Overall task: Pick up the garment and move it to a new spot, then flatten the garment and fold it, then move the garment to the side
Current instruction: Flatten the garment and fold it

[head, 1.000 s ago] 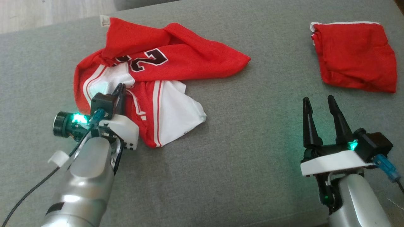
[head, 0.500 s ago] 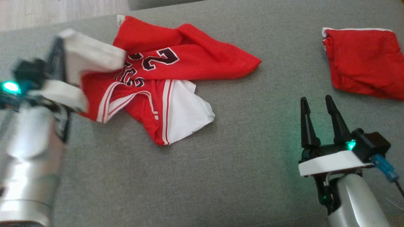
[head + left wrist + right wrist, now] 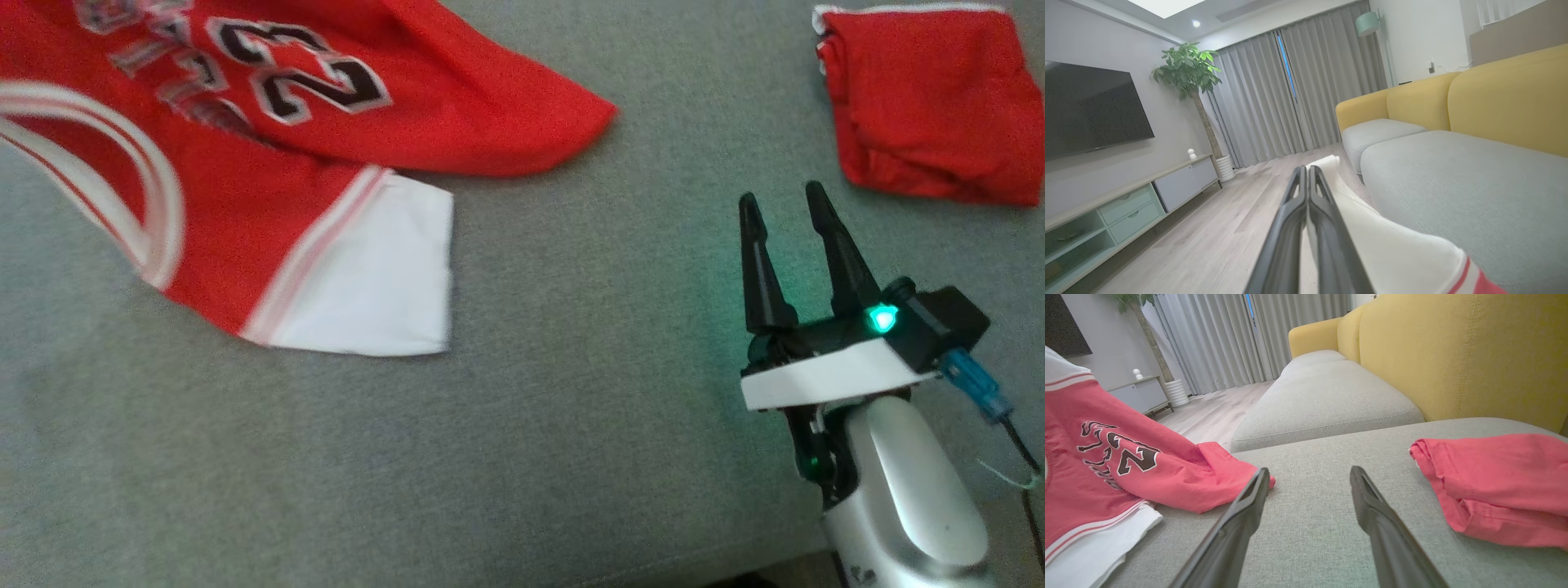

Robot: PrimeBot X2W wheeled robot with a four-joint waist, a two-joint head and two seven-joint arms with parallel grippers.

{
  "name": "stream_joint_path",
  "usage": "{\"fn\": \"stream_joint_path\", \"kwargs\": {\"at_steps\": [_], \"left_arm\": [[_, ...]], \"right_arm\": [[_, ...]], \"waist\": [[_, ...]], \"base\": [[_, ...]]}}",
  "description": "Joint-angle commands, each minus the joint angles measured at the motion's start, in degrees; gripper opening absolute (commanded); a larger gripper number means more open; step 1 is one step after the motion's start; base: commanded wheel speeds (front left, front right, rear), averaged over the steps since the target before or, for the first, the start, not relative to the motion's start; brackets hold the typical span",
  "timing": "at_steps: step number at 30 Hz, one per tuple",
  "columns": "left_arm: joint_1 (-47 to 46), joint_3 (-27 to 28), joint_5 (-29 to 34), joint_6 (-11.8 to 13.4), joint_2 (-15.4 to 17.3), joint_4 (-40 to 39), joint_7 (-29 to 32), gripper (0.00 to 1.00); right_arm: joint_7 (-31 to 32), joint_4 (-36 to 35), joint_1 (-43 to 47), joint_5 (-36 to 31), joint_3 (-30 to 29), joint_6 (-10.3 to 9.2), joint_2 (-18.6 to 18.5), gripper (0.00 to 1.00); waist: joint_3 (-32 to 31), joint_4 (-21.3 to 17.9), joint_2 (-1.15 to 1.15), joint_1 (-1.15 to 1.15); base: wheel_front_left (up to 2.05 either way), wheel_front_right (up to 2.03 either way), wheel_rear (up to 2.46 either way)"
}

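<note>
The garment (image 3: 269,188) is a red jersey with a black and white number and white panels. Its left part is lifted and stretched toward the head view's upper left, while its right end and white panel lie on the grey sofa seat (image 3: 531,449). In the left wrist view my left gripper (image 3: 1307,169) is shut on the garment's white edge (image 3: 1392,253), raised above the seat. My right gripper (image 3: 784,212) stands open over bare cushion to the right of the garment, with nothing between its fingers (image 3: 1249,506). The right wrist view has the jersey (image 3: 1106,469) at its left.
A second, folded red garment (image 3: 922,106) lies at the back right of the seat, just right of my right gripper. The yellow sofa back (image 3: 1453,355) rises behind it. Wooden floor (image 3: 1216,228) and a TV cabinet (image 3: 1126,204) lie beyond the seat's left edge.
My left gripper has gone up and left out of the head view, pulling the garment's white edge with it. The jersey has stretched out. The camera has shifted. My right gripper stays open.
</note>
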Motion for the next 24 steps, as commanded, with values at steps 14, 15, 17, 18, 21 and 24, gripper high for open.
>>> {"fn": "stream_joint_path", "kwargs": {"at_steps": [14, 15, 17, 18, 21, 24], "left_arm": [[-5.77, 0.85, -0.25, 1.75, 0.12, 4.28, -3.54, 1.0], [-4.81, 0.95, -0.54, 1.46, -0.38, 3.19, -3.55, 1.0], [-2.43, 1.46, -1.34, 1.05, -1.56, 0.76, -3.56, 1.0], [-1.0, 1.6, -1.64, 0.81, -2.27, -0.57, -3.57, 1.0], [3.76, 2.32, -2.94, -0.01, -4.75, -4.45, -3.57, 1.0], [9.45, 3.26, -4.52, -0.51, -7.79, -8.16, -3.58, 1.0]], "right_arm": [[-0.62, -2.18, -2.92, 0.37, 1.84, 0.22, -0.12, 1.0], [-0.62, -2.12, -2.97, 0.28, 1.69, 0.22, -0.12, 1.0], [-0.62, -1.97, -2.85, 0.07, 1.13, 0.22, -0.12, 1.0], [-0.62, -1.84, -2.67, -0.04, 0.7, 0.22, -0.11, 1.0], [-0.62, -1.39, -1.9, -0.58, -0.5, 0.22, -0.11, 1.0], [-0.62, -0.79, -0.8, -1.12, -1.56, 0.22, -0.11, 1.0]], "waist": [[2.62, 1.03, 0.0, -0.01], [2.23, 1.46, 0.0, -0.01], [1.17, 2.5, 0.0, -0.01], [0.47, 3.14, 0.0, -0.01], [-1.83, 4.97, 0.0, -0.01], [-4.42, 6.67, 0.0, -0.01]], "base": [[0.0, 0.0, 0.0], [0.0, 0.0, 0.0], [0.0, 0.0, 0.0], [0.0, 0.0, 0.0], [0.0, 0.0, 0.0], [0.0, 0.0, 0.0]]}}
